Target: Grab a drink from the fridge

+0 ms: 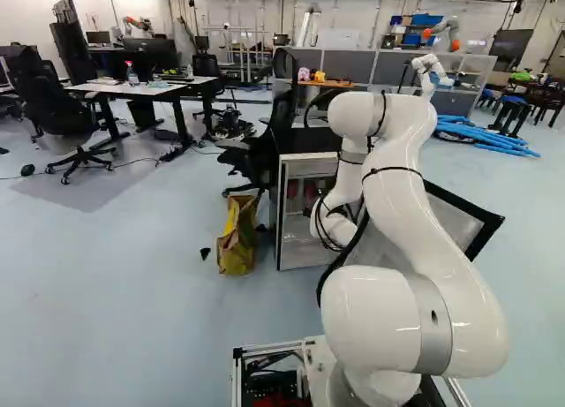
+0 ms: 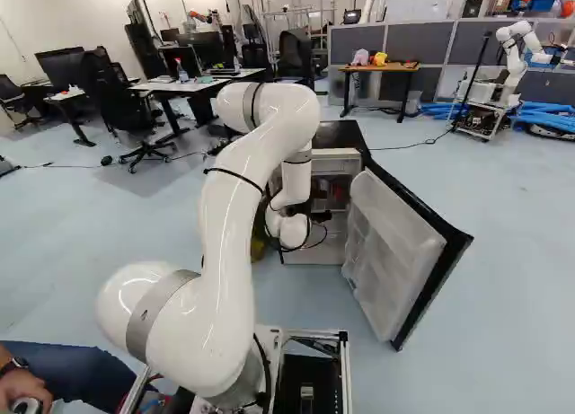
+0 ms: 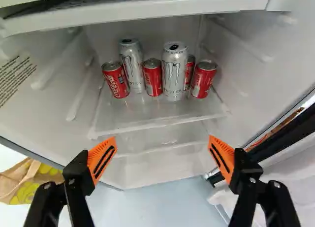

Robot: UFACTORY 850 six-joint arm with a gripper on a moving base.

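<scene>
Gripper (image 2: 321, 216) is facing you mostly from behind your arm (image 2: 243, 207) in the right base view; in the wrist view, the gripper (image 3: 162, 150) is spreading its fingers wide apart, and its orange pads (image 3: 102, 159) are touching nothing between them. Ahead of it, your drinks are standing in a cluster on a clear shelf (image 3: 157, 113) inside the fridge (image 2: 334, 134), toward its back wall. Reading across from the side where the printed label is showing on the fridge wall, you are seeing a red can (image 3: 116, 80), a tall silver can (image 3: 132, 64), a second red can (image 3: 152, 78), another tall silver can (image 3: 174, 72), a third red can (image 3: 189, 72) partly hiding behind it, and a fourth red can (image 3: 204, 80). A white ledge (image 3: 147, 13) is running above the cans. The fridge door (image 2: 386, 252) is hanging open, facing you at the right of the fridge in the right base view. Left of the fridge in the left base view, a yellow and brown bag (image 1: 236, 239) is standing on the floor (image 1: 132, 283), and a black chair (image 1: 265, 151) is sitting just beside the fridge. Farther off, another robot (image 2: 512, 68) is standing near some blue tubes (image 2: 548, 116).
</scene>
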